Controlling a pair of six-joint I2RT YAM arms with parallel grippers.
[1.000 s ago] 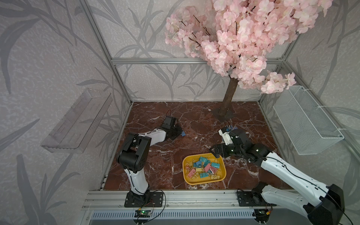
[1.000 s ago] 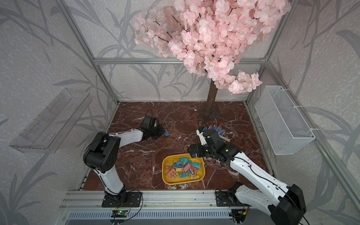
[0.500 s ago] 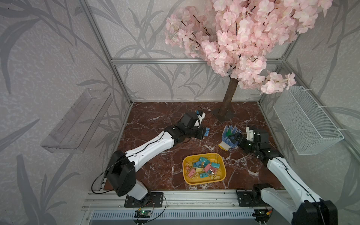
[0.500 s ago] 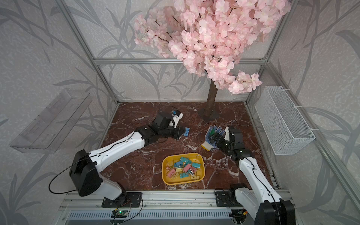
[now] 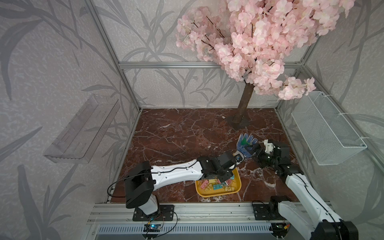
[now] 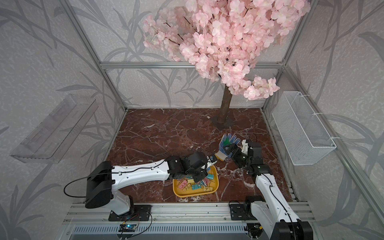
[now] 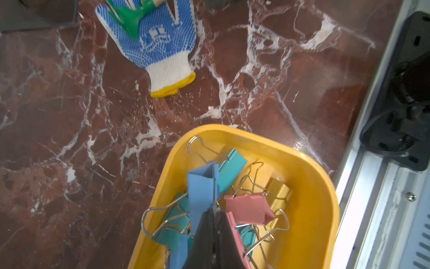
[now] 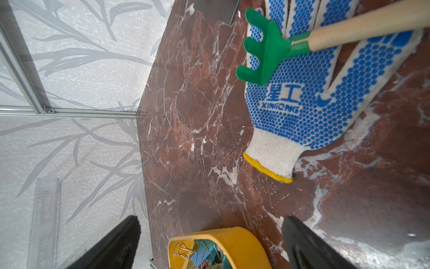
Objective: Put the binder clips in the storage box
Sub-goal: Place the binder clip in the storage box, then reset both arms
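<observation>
The storage box [image 5: 218, 193] [image 6: 195, 194] is a shallow yellow tray near the front edge of the floor, holding several binder clips [image 5: 216, 184] [image 6: 195, 184] in teal, pink and yellow. My left gripper [image 7: 214, 210] [image 6: 198, 176] hangs over the far end of the tray [image 7: 321, 186]. Its jaws are pressed together on the wire handle of a blue binder clip [image 7: 201, 186], which hangs just above the pile next to a pink clip [image 7: 246, 207]. My right gripper [image 5: 252, 148] [image 8: 209, 233] is wide open and empty, to the right of the tray [image 8: 244, 242] at the glove.
A blue-dotted white glove [image 5: 246, 143] [image 8: 302, 100] lies right of centre with a green hand rake [image 8: 265, 53] on it. The tree trunk [image 5: 245, 104] stands at the back. A wire basket [image 5: 326, 128] hangs on the right wall and a clear shelf [image 5: 83, 131] on the left wall.
My left arm carried the blue clip from the left, across the middle of the floor, to above the tray. My right arm withdrew from the tray to the glove.
</observation>
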